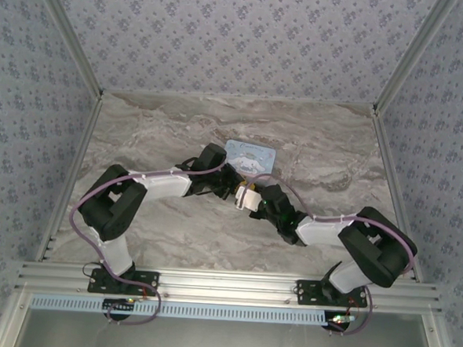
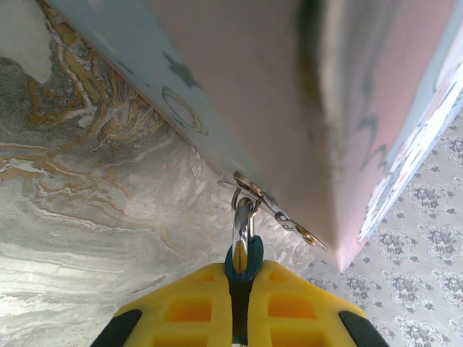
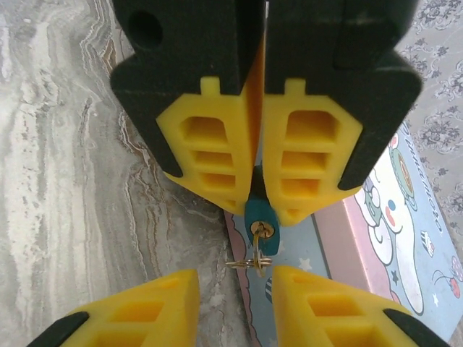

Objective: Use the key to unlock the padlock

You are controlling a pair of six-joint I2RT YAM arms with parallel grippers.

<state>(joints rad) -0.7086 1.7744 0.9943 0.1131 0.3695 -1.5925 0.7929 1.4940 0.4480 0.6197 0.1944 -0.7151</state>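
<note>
the padlock [image 3: 259,217] is very small, with a blue body. it sits in the middle of the right wrist view, pinched between the yellow fingers of the left gripper [image 3: 259,204], which are closed on it. the key [image 3: 258,233] seems to sit already in the keyhole on the lower face of the body, and a thin ring [image 3: 249,264] hangs under it.

i judge both things to be light and stiff, but of smooth metal, so they can slip or turn easily in a grip. the lock body is best held on its flat sides, as it is now. the key should be taken on its flat head, close to the lock, and not on the loose ring. the right gripper [image 3: 235,293] is open. its two fingers stand at the bottom of the frame, one on each side of the ring, and do not touch it.

the left wrist view adds the other end of the lock. the silvery shackle [image 2: 242,217] goes up from the closed fingers through a metal loop [image 2: 249,189] on the edge of the tin box [image 2: 275,87], so the lock is tied to the box. the right wrist view gives the key side and the cartoon lid. in the top view both grippers meet just under the tin, in the centre of the marble table [image 1: 179,131]. the lock is too small to make out there.
</note>
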